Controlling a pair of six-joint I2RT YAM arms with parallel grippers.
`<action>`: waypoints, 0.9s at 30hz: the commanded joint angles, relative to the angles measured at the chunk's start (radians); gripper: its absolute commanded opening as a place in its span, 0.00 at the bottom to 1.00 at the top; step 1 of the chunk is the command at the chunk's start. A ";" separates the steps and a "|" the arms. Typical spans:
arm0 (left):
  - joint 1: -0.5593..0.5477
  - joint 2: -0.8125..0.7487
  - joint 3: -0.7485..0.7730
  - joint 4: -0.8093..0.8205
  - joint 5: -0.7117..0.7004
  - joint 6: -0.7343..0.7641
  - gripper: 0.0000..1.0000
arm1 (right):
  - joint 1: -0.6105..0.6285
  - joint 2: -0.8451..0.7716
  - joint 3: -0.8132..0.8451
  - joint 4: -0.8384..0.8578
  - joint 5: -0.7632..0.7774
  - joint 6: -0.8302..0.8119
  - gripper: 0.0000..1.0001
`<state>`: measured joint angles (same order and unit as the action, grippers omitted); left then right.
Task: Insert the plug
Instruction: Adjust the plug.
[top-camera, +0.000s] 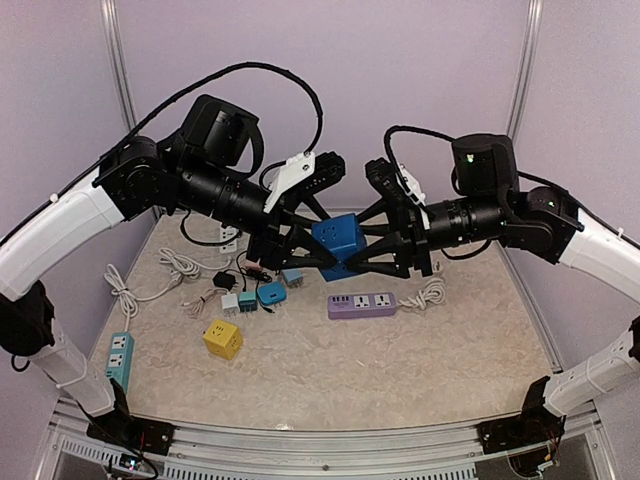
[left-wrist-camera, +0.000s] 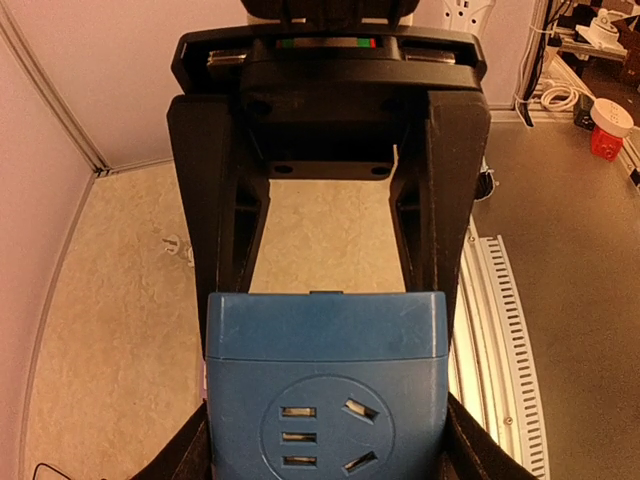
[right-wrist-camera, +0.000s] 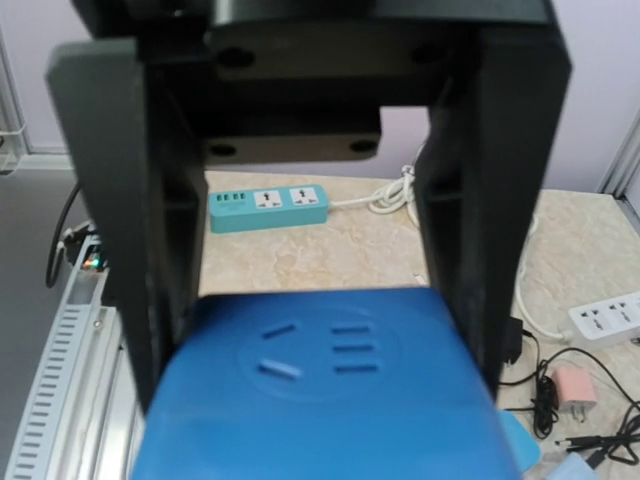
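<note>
A blue cube socket (top-camera: 338, 243) hangs in the air above the middle of the table, between both grippers. My left gripper (top-camera: 306, 256) comes from the left with its fingers on the cube's sides; in the left wrist view the cube (left-wrist-camera: 326, 385) fills the gap between the jaws, a socket face toward the camera. My right gripper (top-camera: 366, 262) comes from the right, and the cube (right-wrist-camera: 325, 385) also spans its jaws, slightly blurred. No plug is in either gripper. A black plug (top-camera: 223, 279) and a pink charger (right-wrist-camera: 573, 388) lie on the table.
On the table lie a purple power strip (top-camera: 362, 303), a yellow cube socket (top-camera: 222, 339), a teal power strip (top-camera: 119, 358), a white power strip (top-camera: 230, 238), small teal adapters (top-camera: 270, 292) and white cables (top-camera: 175, 265).
</note>
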<state>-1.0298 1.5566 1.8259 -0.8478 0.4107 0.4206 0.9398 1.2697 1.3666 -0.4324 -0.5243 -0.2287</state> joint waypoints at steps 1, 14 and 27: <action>-0.007 -0.005 0.002 0.045 -0.015 0.029 0.00 | 0.004 0.004 0.027 0.010 -0.027 0.091 0.10; 0.233 -0.093 0.021 0.008 -0.299 0.038 0.99 | -0.077 0.139 0.264 -0.431 0.431 0.587 0.00; 0.656 -0.281 -0.374 -0.208 -0.621 0.019 0.99 | -0.152 0.585 0.633 -0.870 0.493 0.813 0.00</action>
<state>-0.4435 1.2999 1.6005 -0.9428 -0.1440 0.4484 0.8085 1.7546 1.9350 -1.1664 -0.0360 0.5056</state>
